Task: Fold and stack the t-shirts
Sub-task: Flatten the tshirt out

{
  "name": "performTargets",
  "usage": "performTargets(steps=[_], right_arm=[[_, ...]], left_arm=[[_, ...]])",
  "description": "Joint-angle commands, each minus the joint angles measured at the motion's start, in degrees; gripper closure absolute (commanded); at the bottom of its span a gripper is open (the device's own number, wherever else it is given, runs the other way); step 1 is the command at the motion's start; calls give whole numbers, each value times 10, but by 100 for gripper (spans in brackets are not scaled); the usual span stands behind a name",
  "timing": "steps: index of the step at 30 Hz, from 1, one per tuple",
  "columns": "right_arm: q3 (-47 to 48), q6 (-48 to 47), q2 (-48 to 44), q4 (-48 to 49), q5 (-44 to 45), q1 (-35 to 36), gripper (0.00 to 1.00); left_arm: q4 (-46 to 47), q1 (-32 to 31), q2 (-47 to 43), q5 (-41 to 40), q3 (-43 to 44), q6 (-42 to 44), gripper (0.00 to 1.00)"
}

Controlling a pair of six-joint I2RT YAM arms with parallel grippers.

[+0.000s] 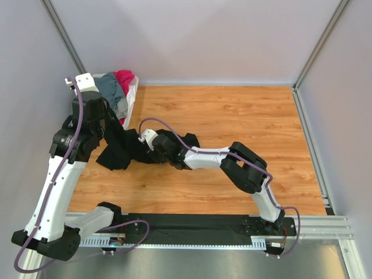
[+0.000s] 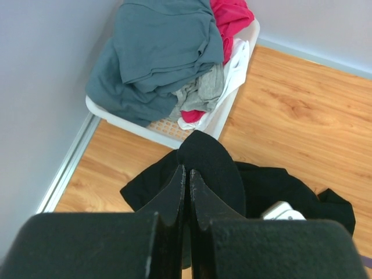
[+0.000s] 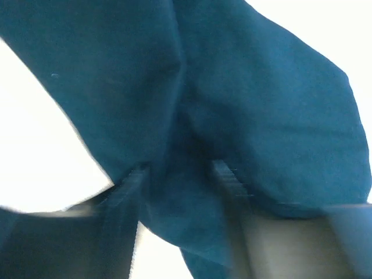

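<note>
my count: 3 tees, 1 basket (image 2: 125, 123), 2 arms.
tees: 1 black tee (image 1: 119, 154), 1 grey-blue tee (image 2: 157, 52), 1 magenta tee (image 2: 229, 17); plus 1 lt-grey cloth (image 2: 200, 93) & 1 white cloth i can't id. arms: my l arm (image 1: 58, 180) & r arm (image 1: 244, 165). 2 grippers: l gripper (image 2: 187, 171), r gripper (image 3: 180, 168), 2 fingers ea.

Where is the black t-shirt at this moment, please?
In the top view the black t-shirt is on the left side of the table, right beside the white basket, its upper end pinched in the left pincer.
</note>
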Motion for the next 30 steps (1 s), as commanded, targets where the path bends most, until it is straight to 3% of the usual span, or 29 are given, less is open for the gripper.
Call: performTargets(steps=[1,2,3,8,14,19,24,30], right_arm=[[38,-2,9,4,12,-6,59],[51,-1,8,-4,31,-12,87],[58,-2,5,-12,44,-16,99],[81,-2,-82,-91,98,-58,100],[90,92,-250,-163,-3,-170,100],[121,141,-337,-245,-76,-240,100],[166,124,-386,-292,-78,-256,99],[206,139,-398,-379,-103,-296,100]], left_arm=[[1,8,-9,6,18,15,100],[-2,10,-9,6,20,17,100],[-3,11,-9,7,23,20,100],[-1,20,-6,3,48,42,100],[69,22,-14,40,54,99,100],[74,22,22,92,129,115,100],[58,22,56,120,214,125,100],[42,22,70,130,256,126,100]])
